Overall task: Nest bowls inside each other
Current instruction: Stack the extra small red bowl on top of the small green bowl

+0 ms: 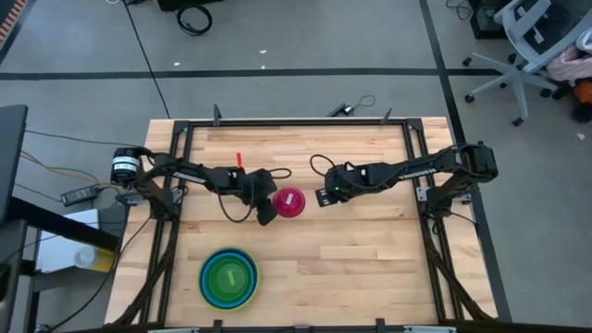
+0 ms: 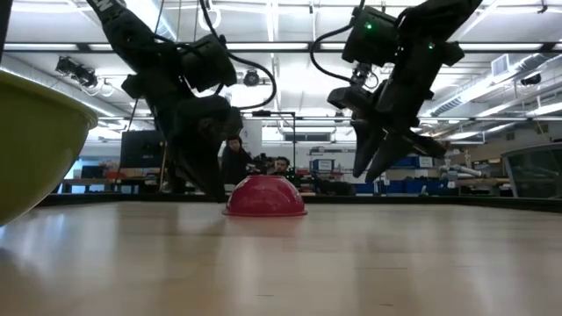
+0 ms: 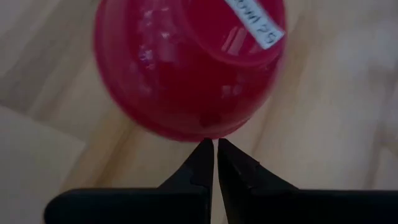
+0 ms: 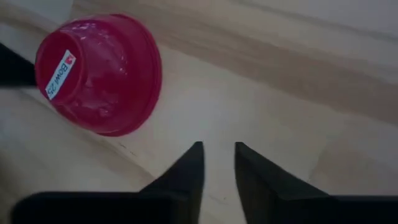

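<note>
Centrally, left gripper (image 1: 266, 211), fingers pressed together and holding nothing, sits just beside the magenta bowl (image 1: 289, 203); right gripper (image 1: 324, 197), narrowly parted and empty, hovers opposite. Magenta bowl lies mouth-down, base up, mid-table (image 1: 370, 250). Nested bowls (image 1: 228, 277), green innermost, sit near the front edge.

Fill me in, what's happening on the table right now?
The magenta-pink bowl lies upside down mid-table, held by neither arm. The left gripper, fingers shut, sits right beside its rim, tips almost touching it. The right gripper hovers off to the bowl's other side, its fingers a little apart and holding nothing. Near the front edge, the other bowls are already nested in the yellow-green bowl, with the small green bowl innermost. Only the pink one remains.
</note>
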### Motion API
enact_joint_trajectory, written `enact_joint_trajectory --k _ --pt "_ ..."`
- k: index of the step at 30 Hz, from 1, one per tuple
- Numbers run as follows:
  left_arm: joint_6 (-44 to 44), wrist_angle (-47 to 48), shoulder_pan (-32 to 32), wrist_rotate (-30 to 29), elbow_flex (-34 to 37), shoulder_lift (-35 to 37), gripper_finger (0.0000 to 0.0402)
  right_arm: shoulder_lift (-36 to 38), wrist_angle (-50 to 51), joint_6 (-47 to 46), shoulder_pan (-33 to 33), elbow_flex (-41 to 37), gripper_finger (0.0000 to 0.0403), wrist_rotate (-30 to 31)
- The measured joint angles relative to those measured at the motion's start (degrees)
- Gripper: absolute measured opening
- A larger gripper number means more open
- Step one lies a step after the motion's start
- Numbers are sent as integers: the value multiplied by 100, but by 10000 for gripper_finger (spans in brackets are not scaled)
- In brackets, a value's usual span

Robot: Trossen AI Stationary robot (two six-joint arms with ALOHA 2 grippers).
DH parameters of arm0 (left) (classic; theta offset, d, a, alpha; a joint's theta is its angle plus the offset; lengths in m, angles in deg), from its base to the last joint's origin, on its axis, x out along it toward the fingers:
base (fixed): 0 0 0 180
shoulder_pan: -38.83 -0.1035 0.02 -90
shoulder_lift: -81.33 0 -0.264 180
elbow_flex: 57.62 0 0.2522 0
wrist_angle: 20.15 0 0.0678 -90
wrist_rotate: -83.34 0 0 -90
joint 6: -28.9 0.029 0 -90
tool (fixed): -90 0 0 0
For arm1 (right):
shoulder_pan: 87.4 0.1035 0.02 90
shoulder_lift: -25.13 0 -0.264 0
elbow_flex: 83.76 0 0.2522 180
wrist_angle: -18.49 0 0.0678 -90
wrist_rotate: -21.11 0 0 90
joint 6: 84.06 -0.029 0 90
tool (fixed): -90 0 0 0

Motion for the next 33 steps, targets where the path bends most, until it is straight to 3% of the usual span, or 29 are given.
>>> enact_joint_trajectory --k 6,8,12,22,33 --pt "1008 409 -7 -52 0 227 23 -581 -1090 1168 3 4 9 -612" --pt "1226 575 -9 -96 0 277 24 -901 -1477 1283 12 4 12 -790" --pt "1738 754 -84 -555 0 297 44 -1336 -1692 1141 -2 28 22 -588" --pt "2213 7 -212 -697 0 199 159 -1490 -2143 1112 -85 24 9 -103" --pt "2194 -998 -141 -245 15 -544 156 -1498 -2416 1173 -185 -2 8 -119"
